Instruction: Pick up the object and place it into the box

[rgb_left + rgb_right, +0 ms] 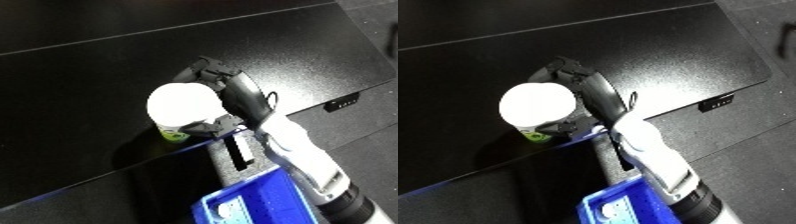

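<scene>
A container with a round white lid (pixel 184 104) and a green label low on its side (pixel 171 134) stands on the black table (pixel 89 85) near its front edge. My right hand (pixel 233 92) wraps around it from the right, fingers curled over the far side and thumb (pixel 206 127) against the near side. The white forearm (pixel 298 152) runs down to the lower right. A blue bin (pixel 258 202) sits below the table's front edge, at the bottom of the view, with a pale item inside it. My left hand does not show.
The table's front edge (pixel 160 162) runs diagonally from lower left to upper right. A small dark bracket (pixel 342 103) hangs at the edge on the right. Grey floor (pixel 369 125) lies beyond the edge.
</scene>
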